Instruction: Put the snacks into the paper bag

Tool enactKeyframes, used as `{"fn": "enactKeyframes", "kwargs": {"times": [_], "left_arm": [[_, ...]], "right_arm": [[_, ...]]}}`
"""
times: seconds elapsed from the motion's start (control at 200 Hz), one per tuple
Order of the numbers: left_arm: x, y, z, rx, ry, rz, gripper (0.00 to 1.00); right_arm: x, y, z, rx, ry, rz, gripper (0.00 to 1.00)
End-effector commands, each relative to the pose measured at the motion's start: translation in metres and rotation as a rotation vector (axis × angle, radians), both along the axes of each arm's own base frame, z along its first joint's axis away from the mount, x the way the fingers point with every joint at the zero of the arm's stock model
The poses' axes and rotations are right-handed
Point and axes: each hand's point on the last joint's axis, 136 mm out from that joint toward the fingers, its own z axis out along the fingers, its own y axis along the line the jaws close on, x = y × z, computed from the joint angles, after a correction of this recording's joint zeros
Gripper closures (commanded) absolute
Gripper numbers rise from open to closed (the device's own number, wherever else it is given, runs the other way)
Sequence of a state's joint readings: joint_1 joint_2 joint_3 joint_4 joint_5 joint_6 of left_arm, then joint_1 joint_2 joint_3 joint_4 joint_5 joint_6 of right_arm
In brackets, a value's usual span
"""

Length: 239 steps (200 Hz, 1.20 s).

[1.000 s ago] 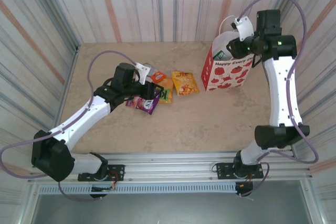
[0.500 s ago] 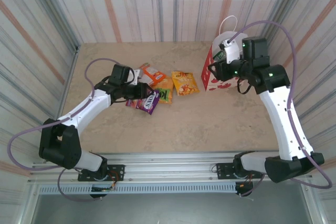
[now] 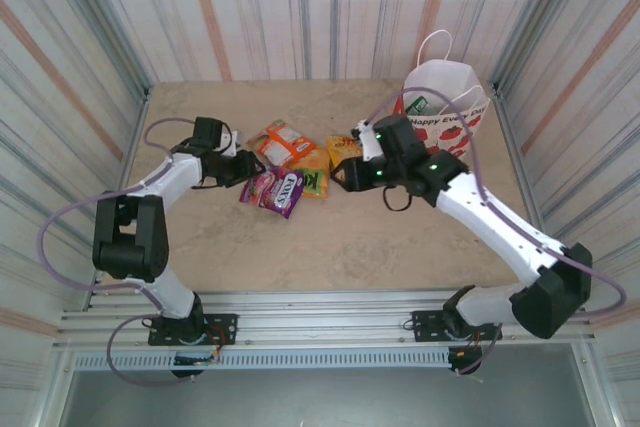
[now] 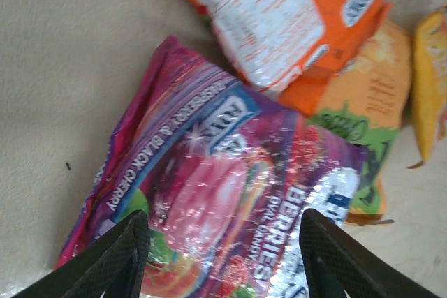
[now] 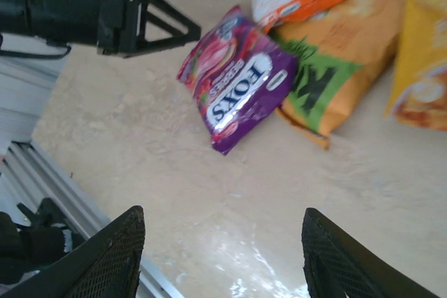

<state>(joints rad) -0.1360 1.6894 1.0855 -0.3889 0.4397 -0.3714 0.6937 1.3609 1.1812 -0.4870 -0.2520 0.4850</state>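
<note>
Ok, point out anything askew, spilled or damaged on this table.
Nothing looks spilled or torn. The orange packet rests partly on the KRAX packet, and the purple packet overlaps it too, so it is a loose heap rather than a mess. The paper bag stands open.

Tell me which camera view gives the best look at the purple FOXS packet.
Right wrist: the whole purple packet lies unobstructed, with its lettering legible. The left wrist view is closer, but the frame's bottom edge cuts off the packet's lower part. The top external view shows it small, with its print hard to read.
</note>
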Motion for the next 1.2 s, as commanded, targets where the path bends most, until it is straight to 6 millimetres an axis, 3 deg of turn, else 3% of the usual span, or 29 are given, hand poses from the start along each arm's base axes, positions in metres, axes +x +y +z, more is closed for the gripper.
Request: {"fn": "enactKeyframes", "kwargs": {"times": [0.0, 0.296, 0.706, 1.192], "left_arm": [[0.015, 0.001, -0.001, 0.007, -0.015, 0.009, 0.39], [0.021, 0.003, -0.028, 0.067, 0.028, 0.007, 0.41], [0.011, 0.007, -0.049, 0.103, 0.071, 0.005, 0.42], [0.009, 0.0, -0.052, 0.084, 0.082, -0.01, 0.43]], "right_arm": [[0.011, 0.026, -0.006, 0.119, 0.054, -0.098, 0.38], [0.022, 0.068, -0.067, 0.152, 0.189, -0.164, 0.35], [0.047, 0.09, -0.136, 0.147, 0.295, -0.242, 0.34], [0.071, 0.124, -0.153, 0.337, 0.369, -0.27, 0.38]]}}
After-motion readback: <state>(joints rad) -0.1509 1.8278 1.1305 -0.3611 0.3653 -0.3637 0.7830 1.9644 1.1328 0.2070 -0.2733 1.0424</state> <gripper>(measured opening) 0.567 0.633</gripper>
